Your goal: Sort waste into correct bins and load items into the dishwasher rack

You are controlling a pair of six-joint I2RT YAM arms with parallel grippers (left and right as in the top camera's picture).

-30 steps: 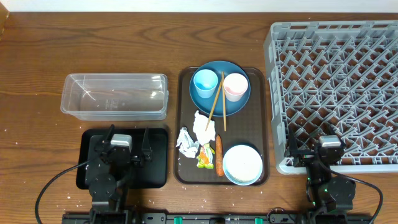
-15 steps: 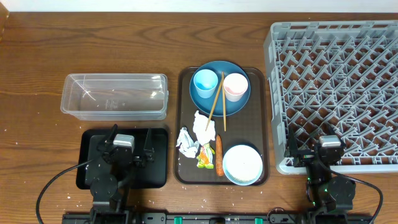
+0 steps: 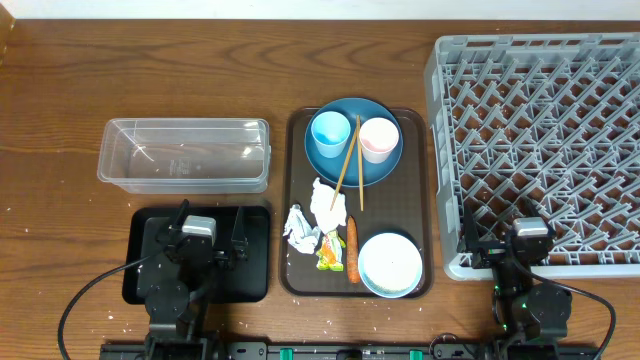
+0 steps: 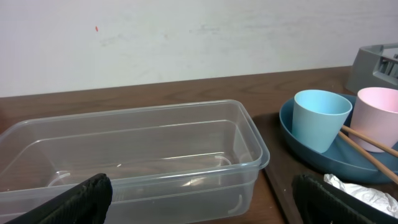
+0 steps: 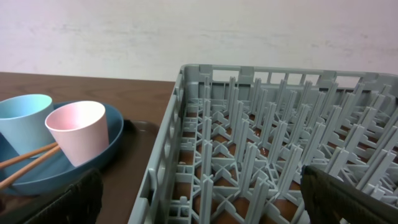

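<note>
A brown serving tray (image 3: 296, 190) holds a blue plate (image 3: 375, 172) with a light-blue cup (image 3: 329, 134), a pink cup (image 3: 378, 138) and two chopsticks (image 3: 347, 162). In front of them lie white paper scraps (image 3: 322, 196), a yellow-green wrapper (image 3: 329, 250), a carrot (image 3: 352, 248) and a pale bowl (image 3: 390, 264). The clear tub (image 3: 185, 155) and black tray (image 3: 255, 255) are at left, the grey rack (image 3: 540, 140) at right. My left gripper (image 4: 199, 205) is open over the black tray, facing the tub (image 4: 130, 155). My right gripper (image 5: 202, 202) is open at the rack's (image 5: 261, 155) near corner. Both are empty.
White rice grains or specks are scattered on the wood near the black tray's left side (image 3: 108, 318). A pale wall runs along the table's far edge. The cups also show in the left wrist view (image 4: 320, 118) and the right wrist view (image 5: 78, 130).
</note>
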